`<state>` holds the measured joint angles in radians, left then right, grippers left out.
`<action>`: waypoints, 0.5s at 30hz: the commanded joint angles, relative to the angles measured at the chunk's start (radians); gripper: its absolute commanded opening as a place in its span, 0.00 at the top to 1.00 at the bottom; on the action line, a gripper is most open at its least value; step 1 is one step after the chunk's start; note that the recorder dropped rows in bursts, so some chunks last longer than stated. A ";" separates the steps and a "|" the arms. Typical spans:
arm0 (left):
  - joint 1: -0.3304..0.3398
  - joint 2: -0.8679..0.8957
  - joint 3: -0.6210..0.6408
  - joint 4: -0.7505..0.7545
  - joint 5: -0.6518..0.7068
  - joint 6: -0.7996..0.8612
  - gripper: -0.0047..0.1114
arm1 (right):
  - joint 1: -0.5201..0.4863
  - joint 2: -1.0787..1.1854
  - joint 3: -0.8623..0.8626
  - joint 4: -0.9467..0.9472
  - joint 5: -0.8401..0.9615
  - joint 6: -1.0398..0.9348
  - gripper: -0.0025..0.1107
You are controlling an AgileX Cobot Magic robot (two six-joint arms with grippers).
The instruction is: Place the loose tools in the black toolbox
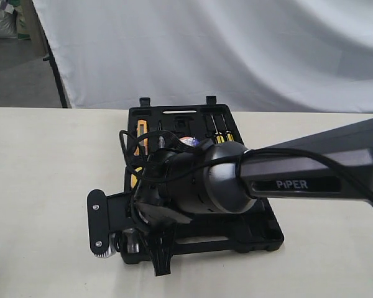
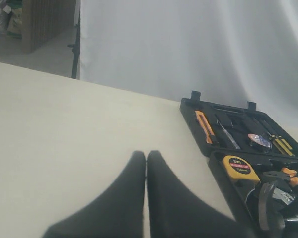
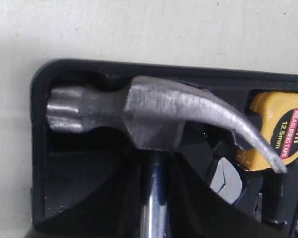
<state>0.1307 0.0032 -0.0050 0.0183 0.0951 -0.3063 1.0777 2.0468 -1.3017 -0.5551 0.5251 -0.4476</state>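
Note:
The black toolbox lies open on the table, its far half a lid. My right arm reaches across it from the right. My right gripper is shut on the shiny steel shaft of the claw hammer. The hammer's head lies in the recess at a corner of the toolbox, with the claw pointing toward the yellow tape measure. A small blue-and-white tape roll sits in the lid half. My left gripper is shut and empty over bare table, beside the box.
A yellow tape measure and orange-handled pliers sit in their recesses beside the hammer. An orange knife and yellow-striped screwdrivers fill the lid. A white cloth backdrop hangs behind the table.

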 commanded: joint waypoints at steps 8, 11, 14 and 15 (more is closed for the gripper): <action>0.025 -0.003 -0.003 0.004 -0.007 -0.005 0.95 | 0.006 -0.003 0.000 0.029 0.004 -0.013 0.98; 0.025 -0.003 -0.003 0.004 -0.007 -0.005 0.95 | 0.006 -0.003 0.000 0.029 0.006 -0.013 0.98; 0.025 -0.003 -0.003 0.004 -0.007 -0.005 0.95 | 0.006 -0.003 0.000 0.029 0.006 -0.005 0.98; 0.025 -0.003 -0.003 0.004 -0.007 -0.005 0.95 | 0.006 -0.003 0.000 0.029 0.006 0.007 0.98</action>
<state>0.1307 0.0032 -0.0050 0.0183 0.0951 -0.3063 1.0777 2.0468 -1.3017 -0.5532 0.5251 -0.4476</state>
